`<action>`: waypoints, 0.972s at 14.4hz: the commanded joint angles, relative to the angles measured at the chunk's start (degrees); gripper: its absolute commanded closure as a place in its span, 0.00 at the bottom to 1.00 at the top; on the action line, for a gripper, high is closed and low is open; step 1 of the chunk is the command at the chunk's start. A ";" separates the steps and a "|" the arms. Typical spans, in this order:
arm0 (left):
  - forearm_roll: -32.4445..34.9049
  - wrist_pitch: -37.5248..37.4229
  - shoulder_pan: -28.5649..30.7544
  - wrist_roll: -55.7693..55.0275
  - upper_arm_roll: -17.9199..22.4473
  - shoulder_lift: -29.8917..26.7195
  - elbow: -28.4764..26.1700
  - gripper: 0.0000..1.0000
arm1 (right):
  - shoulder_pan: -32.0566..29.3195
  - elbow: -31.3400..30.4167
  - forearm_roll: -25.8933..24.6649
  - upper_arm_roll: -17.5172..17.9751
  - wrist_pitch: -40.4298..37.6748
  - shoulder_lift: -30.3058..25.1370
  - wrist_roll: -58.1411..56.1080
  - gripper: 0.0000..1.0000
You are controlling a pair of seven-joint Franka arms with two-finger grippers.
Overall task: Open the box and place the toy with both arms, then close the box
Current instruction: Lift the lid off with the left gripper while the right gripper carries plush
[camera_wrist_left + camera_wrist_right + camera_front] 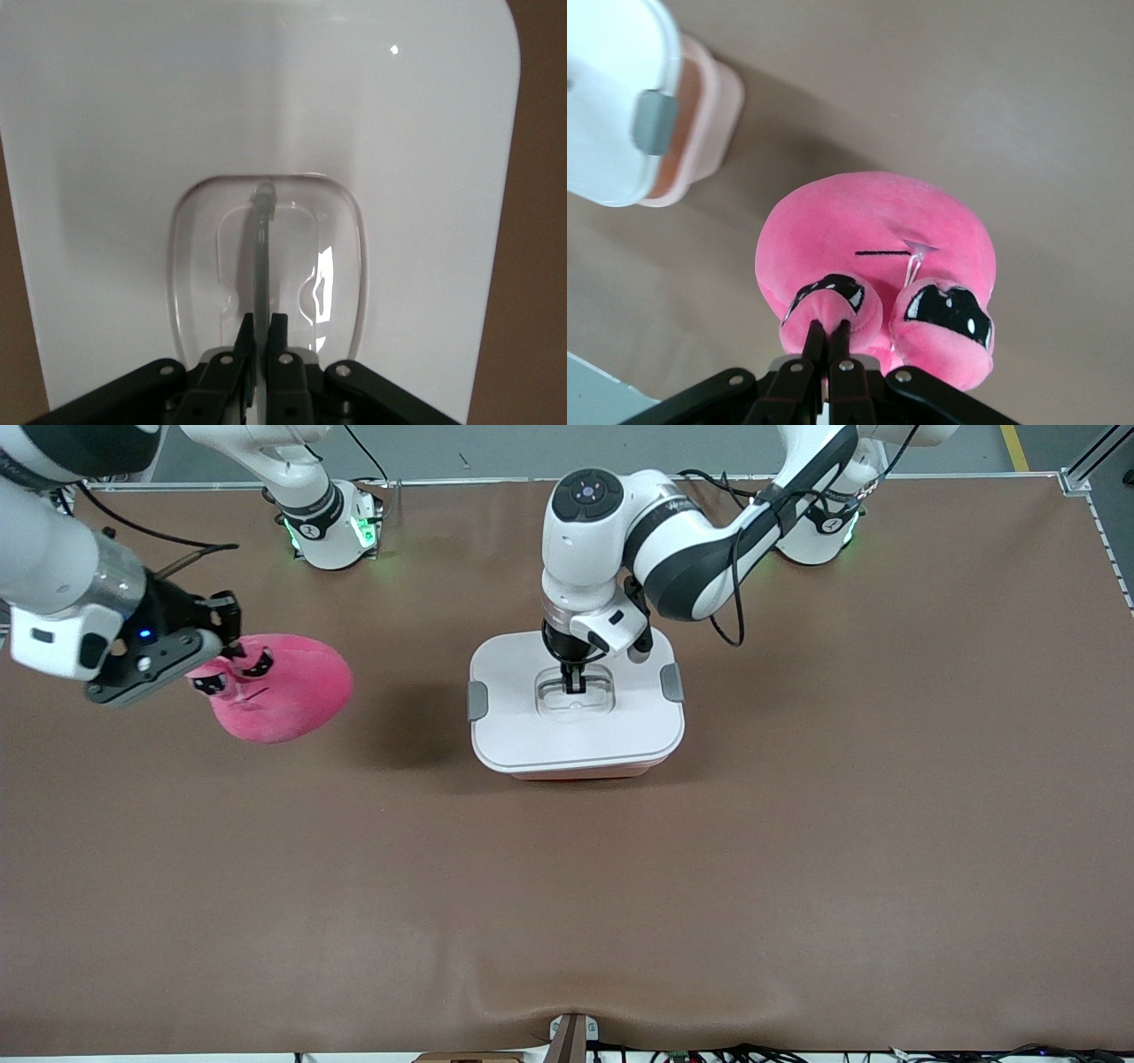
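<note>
Brown matting covers the long table [797,850], and both white robot arms are busy over it. At the middle of the table sits the box [576,708], a rounded-rectangular pale pink translucent plastic tub with its white lid [266,115] held just above it and grey side clips [477,701] at each end. The left gripper [576,682] is down in the lid's recessed clear handle [263,239], and the left wrist view shows its fingers [279,332] pinched together on the thin clear bar of that handle, with barely any gap between them.

Over toward the right arm's end of the table, the right gripper [232,671] has the toy [282,689], a bright pink rounded plush with black eye marks and a thin black line for a mouth. In the right wrist view its fingers [839,341] are nearly closed, nipping one of the plush's small protruding eye bumps [833,305]. The toy hangs above the matting, with its shadow falling between it and the box, well apart from the tub.
</note>
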 commanded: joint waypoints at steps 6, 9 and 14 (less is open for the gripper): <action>-7.46 -7.96 6.60 11.67 -1.14 -6.41 1.77 1.00 | -0.12 0.63 1.69 12.19 9.33 0.46 -9.23 1.00; -10.02 -9.37 11.35 19.58 -1.14 -7.38 1.77 1.00 | -0.03 -2.09 1.78 16.24 14.88 0.46 -16.10 1.00; -15.03 -11.31 19.61 30.74 -0.87 -5.89 4.23 1.00 | 0.23 -2.97 1.34 25.37 21.20 2.39 -24.60 1.00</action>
